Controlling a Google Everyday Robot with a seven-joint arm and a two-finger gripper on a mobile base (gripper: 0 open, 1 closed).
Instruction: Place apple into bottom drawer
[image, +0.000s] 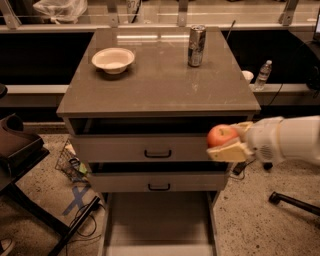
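My gripper comes in from the right on a white arm and is shut on the apple, round and red-orange. It holds the apple in the air in front of the right end of the top drawer front, below the cabinet's top edge. The bottom drawer is pulled out at the foot of the cabinet, a wide shallow grey-beige tray with a bare floor, below and to the left of the apple.
The cabinet top carries a white bowl and a drink can. Two grey drawer fronts with dark handles sit above the open tray. A plastic bottle stands at the right; cables and a wire basket lie at the left.
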